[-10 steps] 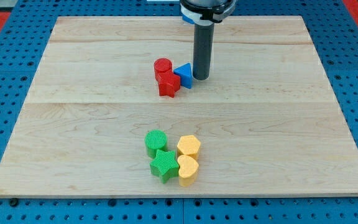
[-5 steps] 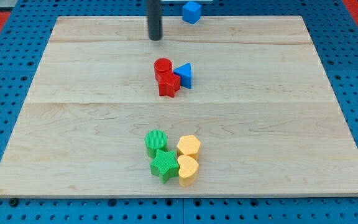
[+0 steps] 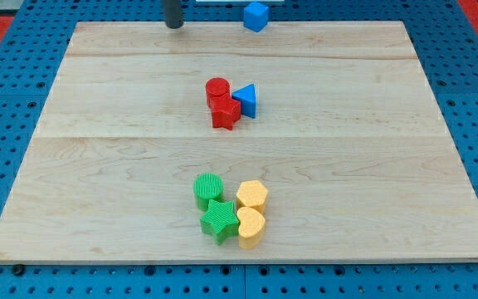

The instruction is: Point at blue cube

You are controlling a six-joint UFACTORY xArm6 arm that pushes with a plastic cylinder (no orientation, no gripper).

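Note:
The blue cube (image 3: 256,16) sits at the view's top edge of the wooden board (image 3: 98,124), right of centre. My tip (image 3: 174,26) is at the board's top edge, well to the left of the blue cube and apart from it. Only the rod's lower end shows.
A red cylinder (image 3: 217,88), a red star-like block (image 3: 225,112) and a blue triangle (image 3: 246,100) cluster at the board's middle. Near the bottom sit a green cylinder (image 3: 208,189), a green star (image 3: 219,221) and two yellow blocks (image 3: 252,194) (image 3: 251,226).
My tip has moved from beside the blue triangle up and to the left, to the board's top edge. The blue cube came into sight. No block has moved.

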